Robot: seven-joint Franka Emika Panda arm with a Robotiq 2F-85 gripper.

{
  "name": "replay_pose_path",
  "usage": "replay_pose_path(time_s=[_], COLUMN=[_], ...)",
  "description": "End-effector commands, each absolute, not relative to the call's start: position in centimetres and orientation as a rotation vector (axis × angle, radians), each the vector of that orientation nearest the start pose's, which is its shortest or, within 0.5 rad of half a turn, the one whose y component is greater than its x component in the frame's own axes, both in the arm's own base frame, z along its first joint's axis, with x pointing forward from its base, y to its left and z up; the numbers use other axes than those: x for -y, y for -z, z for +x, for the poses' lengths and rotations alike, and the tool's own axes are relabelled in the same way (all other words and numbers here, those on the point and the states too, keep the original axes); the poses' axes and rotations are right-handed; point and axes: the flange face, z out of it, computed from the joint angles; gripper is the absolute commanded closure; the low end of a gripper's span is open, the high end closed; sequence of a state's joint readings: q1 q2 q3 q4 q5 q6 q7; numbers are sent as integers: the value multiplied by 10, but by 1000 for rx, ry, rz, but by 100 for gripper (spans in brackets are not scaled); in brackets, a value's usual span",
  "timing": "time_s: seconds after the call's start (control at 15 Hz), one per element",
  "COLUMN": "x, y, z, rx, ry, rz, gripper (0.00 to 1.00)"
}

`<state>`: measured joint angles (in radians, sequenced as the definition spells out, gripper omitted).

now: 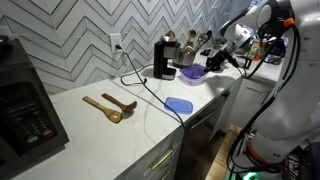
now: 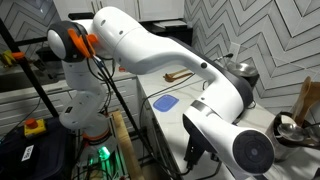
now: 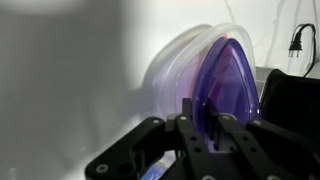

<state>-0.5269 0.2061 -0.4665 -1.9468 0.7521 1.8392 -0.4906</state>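
The white arm (image 2: 150, 45) reaches across to the far right end of the counter (image 1: 130, 130). A black appliance (image 1: 25, 100) stands at the near left and a coffee machine (image 1: 164, 58) against the far wall. The purple lid (image 1: 192, 72) is just right of that machine, low over the counter; whether it rests there or hangs just clear cannot be told. A blue lid (image 1: 179, 104) lies flat nearer the front edge, and the wooden spoons (image 1: 110, 107) are well apart to the left. The gripper (image 3: 203, 108) has its jaws closed on the purple lid's edge, one finger on each face. Judgement: the purple lid is in the held stage, pinched at one edge. Any further move calls for a steady pinch and clearance from the machine. In an exterior view the purple lid faces roughly upward, slightly tilted. Being round, the purple lid has no true long axis; in the wrist view the rim (image 3: 225, 85) reads as a tall oval extending away from the fingers.
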Motion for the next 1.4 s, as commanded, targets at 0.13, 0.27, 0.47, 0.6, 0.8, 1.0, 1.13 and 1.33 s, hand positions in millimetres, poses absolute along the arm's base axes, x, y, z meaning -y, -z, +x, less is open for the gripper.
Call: replay_pose_path(time_s=[0.13, 0.27, 0.47, 0.6, 0.8, 1.0, 1.13, 1.33], x=[446, 444, 438, 435, 427, 420, 422, 420], y=[-398, -400, -402, -401, -395, -380, -373, -370], z=[355, 353, 349, 346, 342, 337, 335, 336], rx=[-1050, -1068, -1103, -1131, -1144, -1145, -1154, -1133], ry=[294, 284, 267, 272, 268, 243, 258, 316], rz=[-2208, -2152, -2072, -2043, -2018, -2016, -2013, -1991], gripper=[96, 96, 96, 96, 96, 96, 96, 96])
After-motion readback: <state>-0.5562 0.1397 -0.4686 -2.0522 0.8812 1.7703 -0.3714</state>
